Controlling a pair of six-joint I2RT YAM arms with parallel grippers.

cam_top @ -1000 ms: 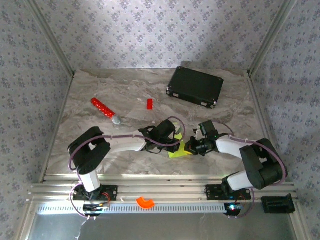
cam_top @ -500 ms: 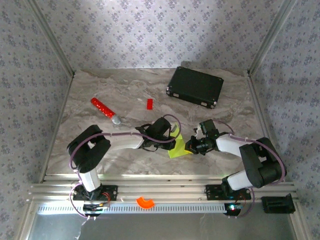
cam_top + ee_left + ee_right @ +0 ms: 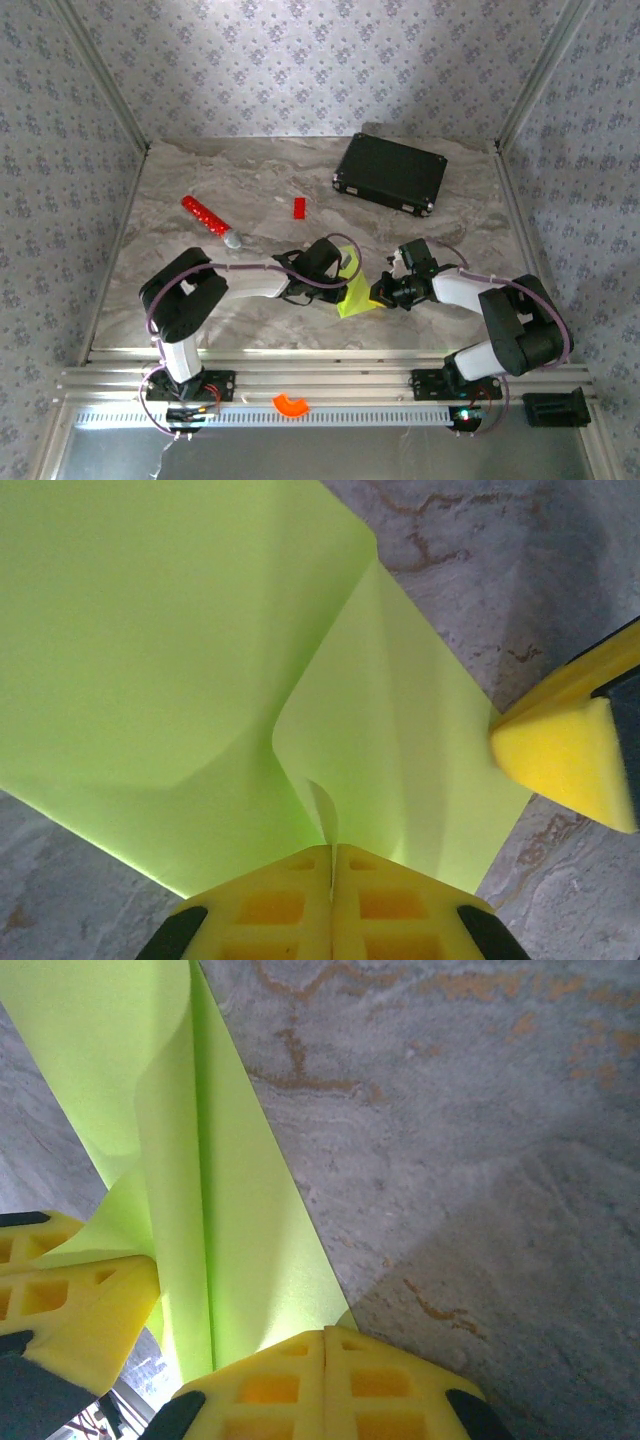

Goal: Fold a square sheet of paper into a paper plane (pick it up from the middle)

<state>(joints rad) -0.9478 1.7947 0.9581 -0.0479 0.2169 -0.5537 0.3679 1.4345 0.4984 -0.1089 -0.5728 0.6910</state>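
Paper: the square sheet of paper (image 3: 351,291) sits just below the middle of the top view, between the two arm ends – one side lifted off the marble table (image 3: 200,170), the rest curling down toward it.
Left claw: the left gripper (image 3: 332,852) is closed on a curled edge of the sheet, at the bottom of its wrist view.
Right claw: the right gripper (image 3: 327,1334) is closed too, nipping the sheet's opposite corner.
Done: the sheet is picked up and bent over; the right wrist view shows one long straight line that may be a crease.
Left: judging by the soft curl – nearly everything. No nose folds, no wings, no dart shape yet.
Change: a second ago the left wrist hung over the sheet and hid part of it; now it has moved slightly down and to the left, raising a taller flap. The right gripper has hardly moved.
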